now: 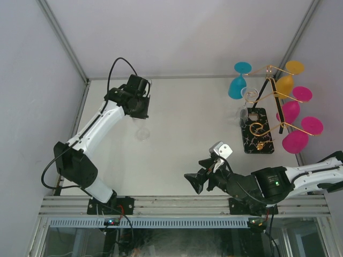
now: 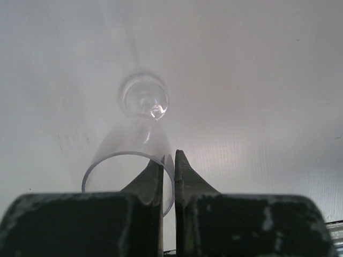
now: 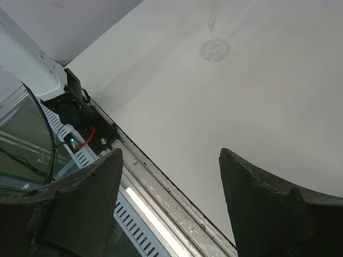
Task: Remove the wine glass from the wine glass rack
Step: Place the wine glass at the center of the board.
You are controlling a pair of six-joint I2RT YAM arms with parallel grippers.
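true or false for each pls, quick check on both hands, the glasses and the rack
1. The left hand is shut on the rim of a clear wine glass. True.
2. The right hand grips the wine glass rack. False: it is open, empty and well apart from the rack.
3. Coloured glasses hang on the rack. True.
4. The glass in the left hand hangs on the rack. False: it is over the left side of the table, while the rack stands at the right.
5. The rack's base is plain white. False: it is black with white marbling.
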